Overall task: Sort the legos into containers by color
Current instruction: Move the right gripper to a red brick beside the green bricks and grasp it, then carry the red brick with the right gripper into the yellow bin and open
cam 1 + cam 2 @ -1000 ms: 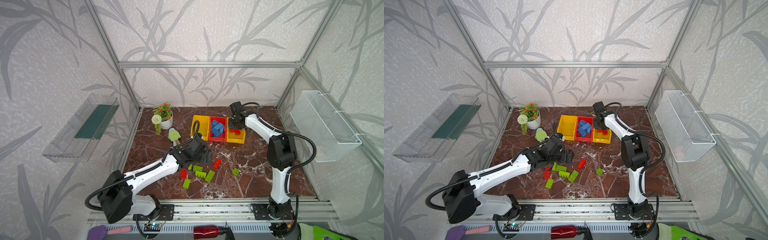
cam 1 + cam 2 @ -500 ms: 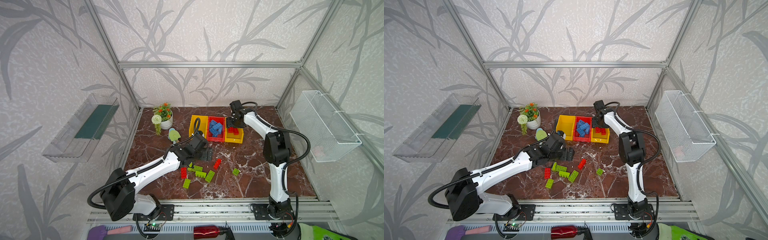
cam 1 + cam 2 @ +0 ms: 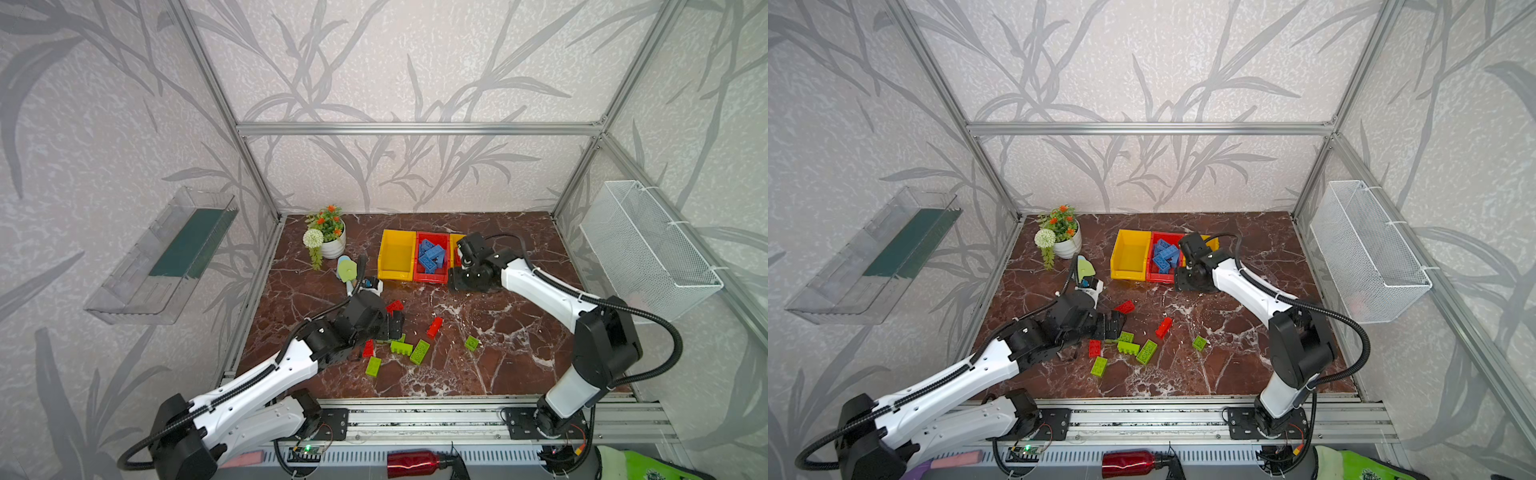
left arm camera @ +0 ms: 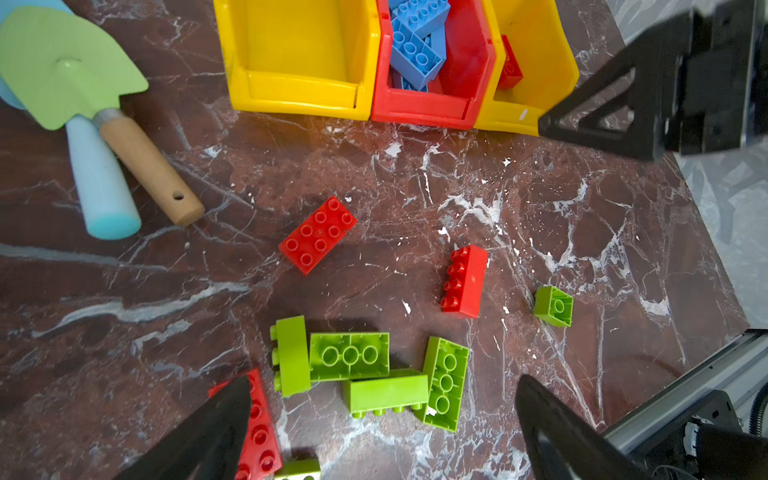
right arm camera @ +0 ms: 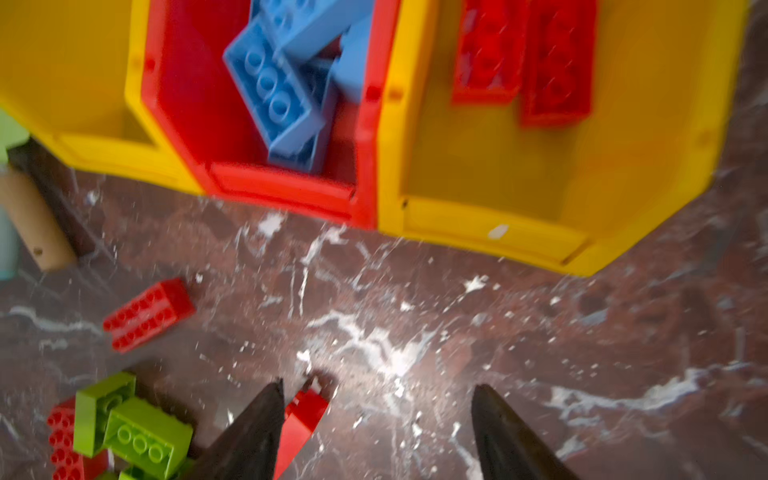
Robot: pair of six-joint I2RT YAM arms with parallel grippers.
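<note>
The dark marble tabletop sits between leaf-patterned walls, with a clear tray on one and a wire basket on another. At the back stand three joined bins: blue bricks in the red one, red bricks in a yellow one. Loose bricks, green and red, lie under the left hand, spread wide and empty. The right hand, also spread, hovers before the bins.

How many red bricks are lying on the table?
3 red bricks: one studs-up, one on its side, one partly under the left fingers. The left arm may hide more.
</note>
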